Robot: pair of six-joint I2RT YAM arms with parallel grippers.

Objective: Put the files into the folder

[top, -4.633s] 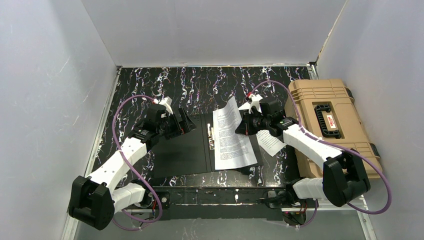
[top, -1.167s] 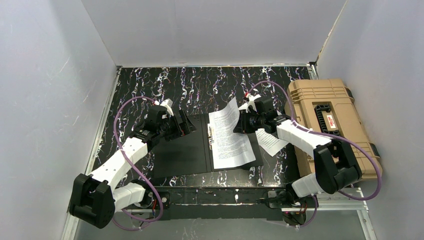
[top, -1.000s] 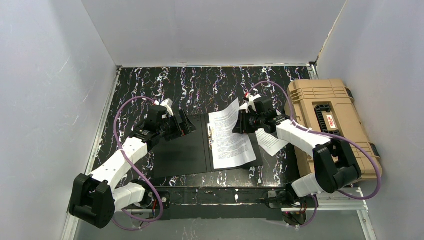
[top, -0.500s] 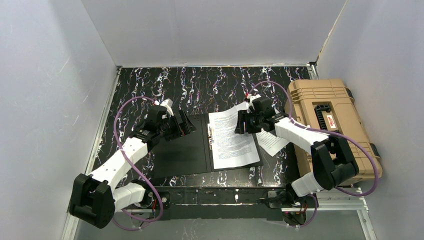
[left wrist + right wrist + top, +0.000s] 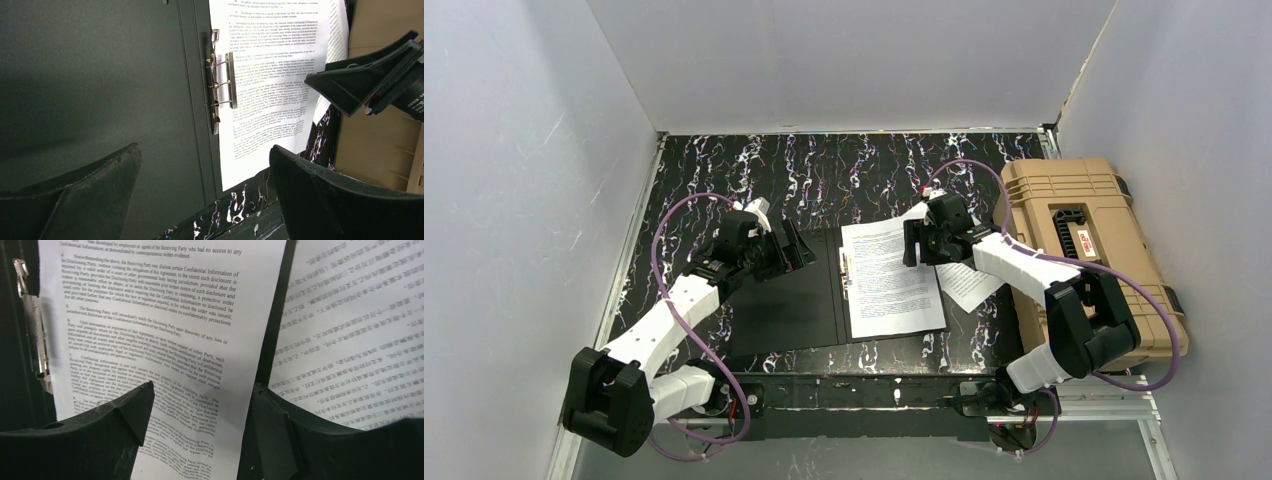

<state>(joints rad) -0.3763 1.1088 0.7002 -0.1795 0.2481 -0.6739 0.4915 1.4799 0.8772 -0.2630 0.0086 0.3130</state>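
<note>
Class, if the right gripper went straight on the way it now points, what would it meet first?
The right gripper would most likely meet the printed sheet on the open folder, seen between its spread fingers; the gap is unclear.

We read "Receiving Party" and "Confidential Information" on the printed sheet (image 5: 150,340); one line seems to begin "Upon termination or expiration of this Agreement". The second sheet (image 5: 350,330) is too blurred.
</note>
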